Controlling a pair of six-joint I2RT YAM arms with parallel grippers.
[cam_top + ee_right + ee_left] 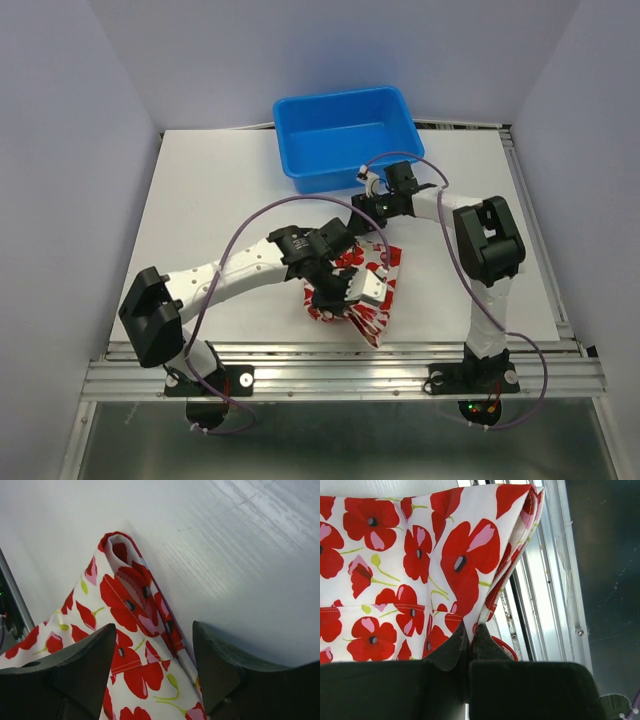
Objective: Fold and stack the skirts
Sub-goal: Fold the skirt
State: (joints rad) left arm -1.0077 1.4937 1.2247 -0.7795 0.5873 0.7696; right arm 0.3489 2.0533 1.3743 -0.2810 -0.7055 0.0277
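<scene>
Pinching poppy skirt (410, 565), left claw (469, 636); only overhead shows tub (345, 130).

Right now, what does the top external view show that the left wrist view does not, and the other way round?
Only the top external view shows the blue tub at the far side of the table and the right pincer by the far edge of the flowered skirt. Only the left wrist view shows, close up, the left pincer shut on a folded edge of that skirt. Both show the flowered skirt, the left pincer and the metal rails at the near table edge.
</scene>
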